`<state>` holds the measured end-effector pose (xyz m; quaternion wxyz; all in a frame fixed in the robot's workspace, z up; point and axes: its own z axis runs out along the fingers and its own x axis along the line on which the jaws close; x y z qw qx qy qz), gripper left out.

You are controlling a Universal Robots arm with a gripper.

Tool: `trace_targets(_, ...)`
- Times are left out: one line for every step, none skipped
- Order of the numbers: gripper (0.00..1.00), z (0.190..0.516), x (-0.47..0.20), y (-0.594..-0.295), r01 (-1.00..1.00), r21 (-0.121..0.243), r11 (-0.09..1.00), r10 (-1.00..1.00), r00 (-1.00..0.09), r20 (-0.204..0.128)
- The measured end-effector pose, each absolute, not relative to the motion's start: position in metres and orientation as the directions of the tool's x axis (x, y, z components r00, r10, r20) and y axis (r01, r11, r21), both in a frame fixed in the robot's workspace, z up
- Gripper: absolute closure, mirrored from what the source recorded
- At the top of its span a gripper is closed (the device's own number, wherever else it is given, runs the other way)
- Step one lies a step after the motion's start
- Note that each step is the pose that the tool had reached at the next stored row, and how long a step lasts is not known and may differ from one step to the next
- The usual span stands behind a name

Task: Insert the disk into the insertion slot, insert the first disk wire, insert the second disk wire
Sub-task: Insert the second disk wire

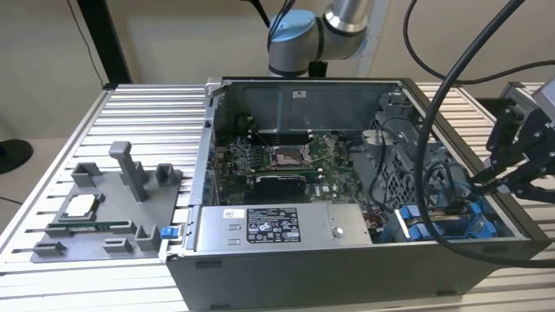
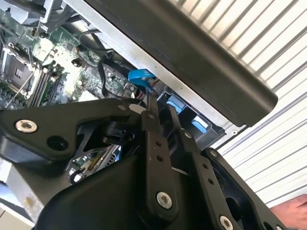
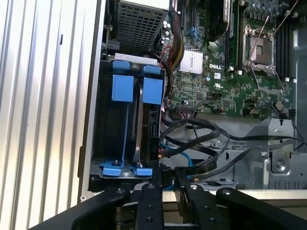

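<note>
The disk [image 3: 147, 122] (judged stiff, fairly heavy, shock-sensitive, best taken by its blue frame edges) is seen seated in the insertion slot [image 3: 103, 139]; the pincer [image 3: 167, 171] nearby is spread.

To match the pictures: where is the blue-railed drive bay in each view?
Exterior view: the drive bay sits in the case's corner, at the exterior view's right.
First wrist view: it lies between the case's wall and the motherboard.
Second wrist view: its blue tabs show under the case's rim.
Shared landmark: the processor socket.
</note>
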<state>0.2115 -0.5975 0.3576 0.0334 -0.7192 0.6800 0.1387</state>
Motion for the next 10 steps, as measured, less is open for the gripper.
trace_targets(0.00,0.3577,0.2117,-0.5987,-0.987,0.141,-0.074,-0.968,0.037,-0.249)
trace_targets(0.00,0.3576,0.2119,-0.6002,-0.987,0.141,-0.074,-0.967,0.037,-0.251)
trace_targets(0.00,0.3574,0.2119,-0.6012,-0.987,0.142,-0.074,-0.967,0.037,-0.251)
trace_targets(0.00,0.3572,0.2119,-0.6018,-0.987,0.143,-0.074,-0.967,0.036,-0.251)
trace_targets(0.00,0.3566,0.2118,-0.6021,-0.987,0.144,-0.074,-0.967,0.036,-0.251)
trace_targets(0.00,0.3560,0.2118,-0.6024,-0.987,0.145,-0.074,-0.967,0.036,-0.251)
trace_targets(0.00,0.3556,0.2118,-0.6027,-0.987,0.145,-0.074,-0.967,0.036,-0.251)
trace_targets(0.00,0.3550,0.2119,-0.6029,-0.987,0.145,-0.074,-0.967,0.036,-0.251)
trace_targets(0.00,0.3546,0.2119,-0.6029,-0.987,0.145,-0.074,-0.967,0.036,-0.251)
trace_targets(0.00,0.3541,0.2119,-0.6029,-0.987,0.145,-0.074,-0.967,0.036,-0.251)
